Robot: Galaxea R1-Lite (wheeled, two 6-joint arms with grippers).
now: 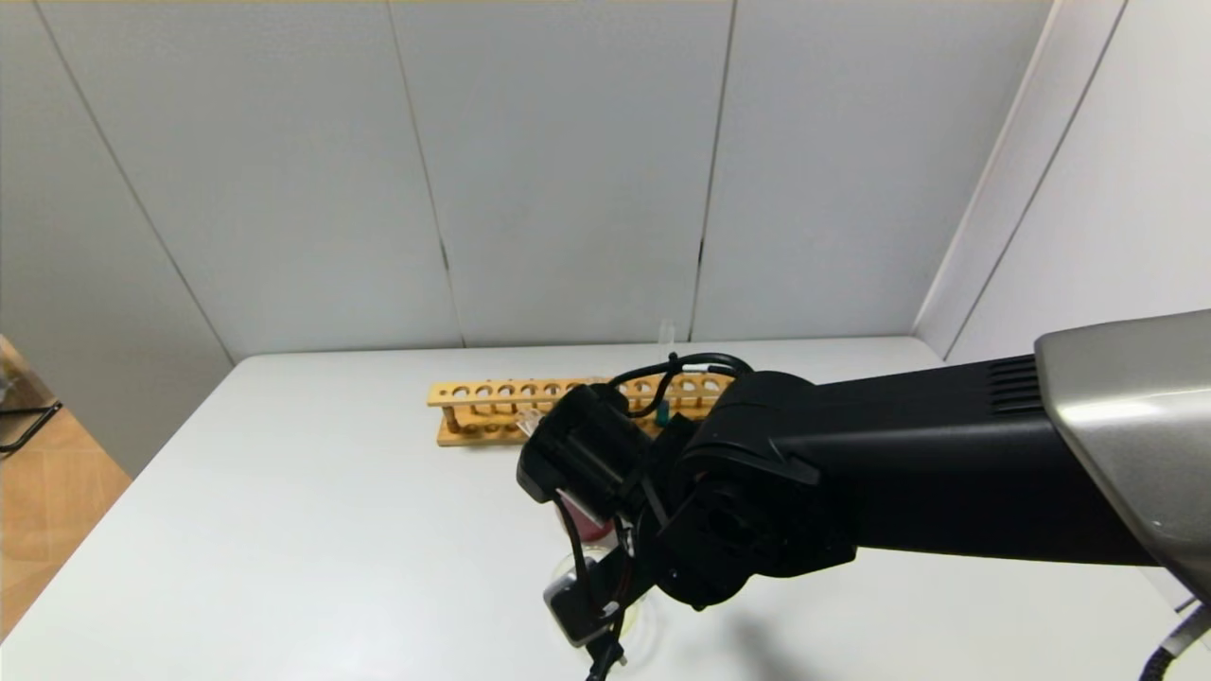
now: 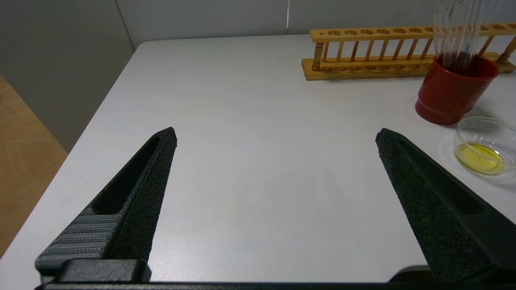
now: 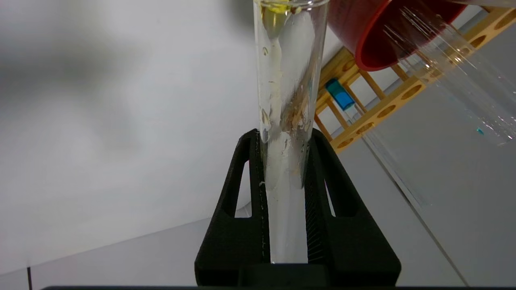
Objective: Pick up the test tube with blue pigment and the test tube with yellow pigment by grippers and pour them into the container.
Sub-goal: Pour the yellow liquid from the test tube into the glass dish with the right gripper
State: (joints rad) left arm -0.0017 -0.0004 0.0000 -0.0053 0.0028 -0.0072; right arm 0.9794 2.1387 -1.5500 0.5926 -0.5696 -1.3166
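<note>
My right gripper [image 1: 547,443] [image 3: 282,135] is shut on the test tube with yellow pigment [image 3: 288,72], held low over the table near the red beaker. Yellow liquid sits at the tube's open rim and streaks its wall. The container [image 2: 485,135], a low clear dish, holds a pool of yellow liquid; in the head view [image 1: 560,570] my right arm hides most of it. The test tube with blue pigment [image 3: 338,94] [image 1: 663,412] stands in the wooden rack [image 1: 482,402]. My left gripper [image 2: 276,153] is open and empty over bare table on the left.
A red beaker [image 2: 451,92] [image 1: 591,525] with several plain clear tubes [image 2: 455,32] stands between the rack [image 2: 383,52] and the container. The table's left edge [image 2: 109,104] drops to a wooden floor. Grey panels wall the back and right.
</note>
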